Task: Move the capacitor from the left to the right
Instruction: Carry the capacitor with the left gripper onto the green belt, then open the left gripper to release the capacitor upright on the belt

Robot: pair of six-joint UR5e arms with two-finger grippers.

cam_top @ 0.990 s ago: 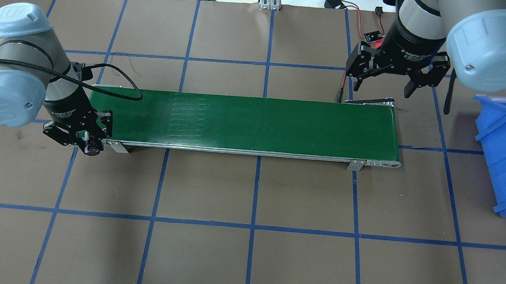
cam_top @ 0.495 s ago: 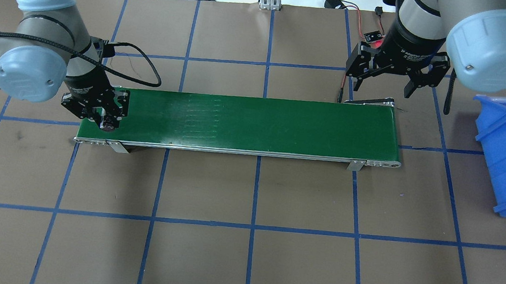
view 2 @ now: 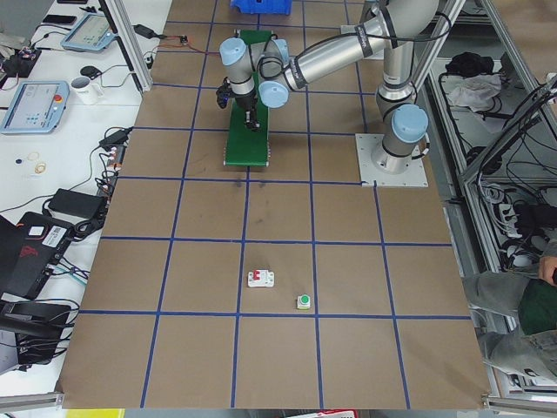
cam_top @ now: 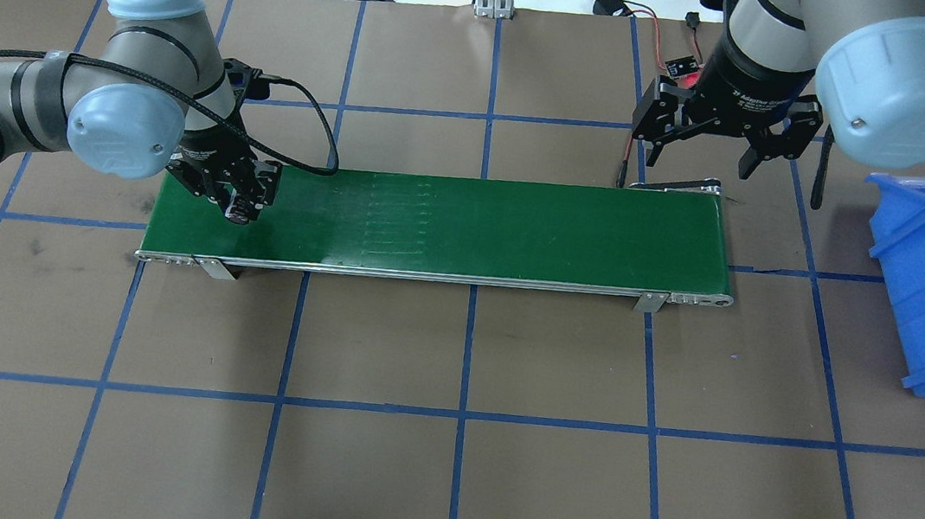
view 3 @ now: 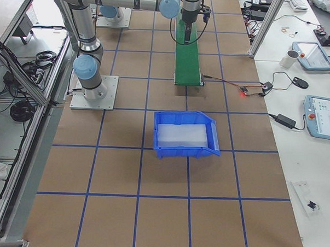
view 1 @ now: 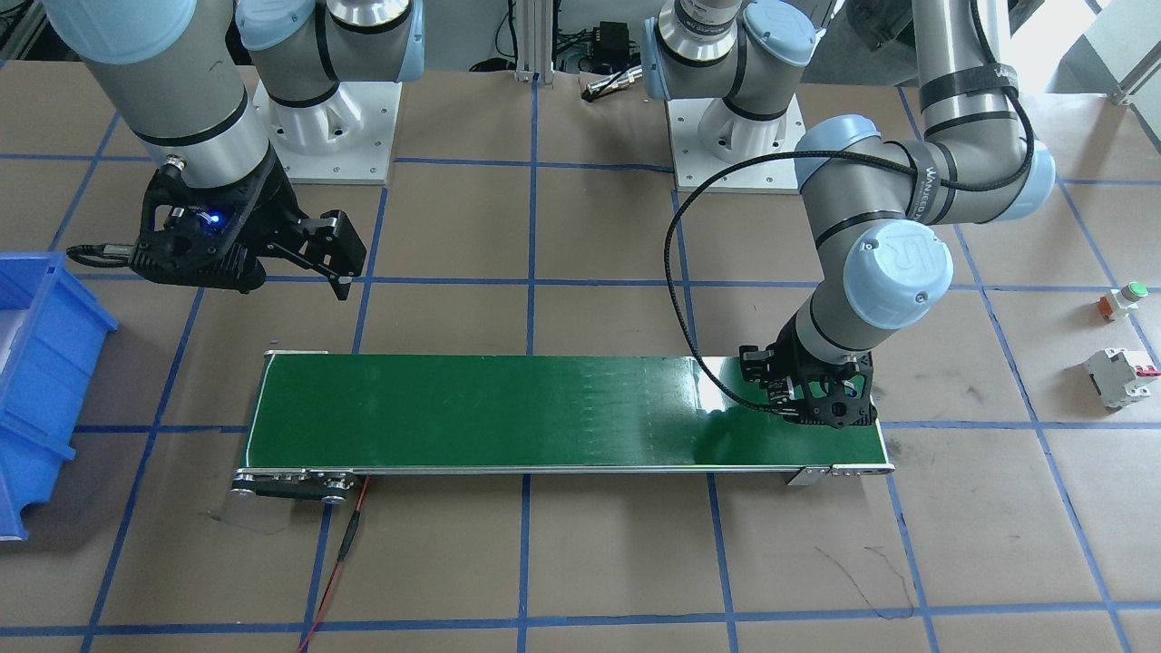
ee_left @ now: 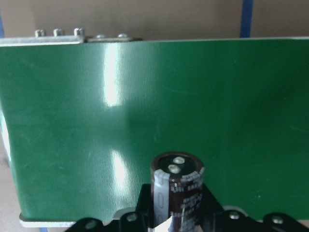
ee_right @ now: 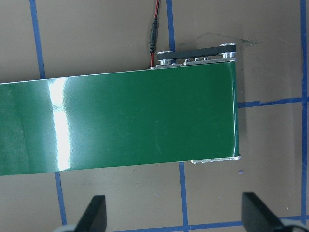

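Note:
The capacitor (ee_left: 177,189), a stubby dark cylinder with pale markings, is held on its side between the fingers of my left gripper (cam_top: 239,206). The gripper hovers low over the left end of the green conveyor belt (cam_top: 475,224). In the front-facing view the left gripper (view 1: 819,405) is at the belt's right end. My right gripper (cam_top: 705,152) is open and empty, just beyond the far right corner of the belt. Its fingers (ee_right: 95,215) frame the belt's end (ee_right: 145,121) in the right wrist view.
A blue bin (cam_top: 920,259) stands right of the belt. A white breaker with a red lever (view 1: 1120,376) and a green-capped push button (view 1: 1123,299) lie on the table beyond the belt's left end. A red wire (view 1: 340,553) runs from the belt's right end.
My left arm has moved away from me and to the right with the capacitor, from off the belt's near left corner to over the belt. The right arm has not moved.

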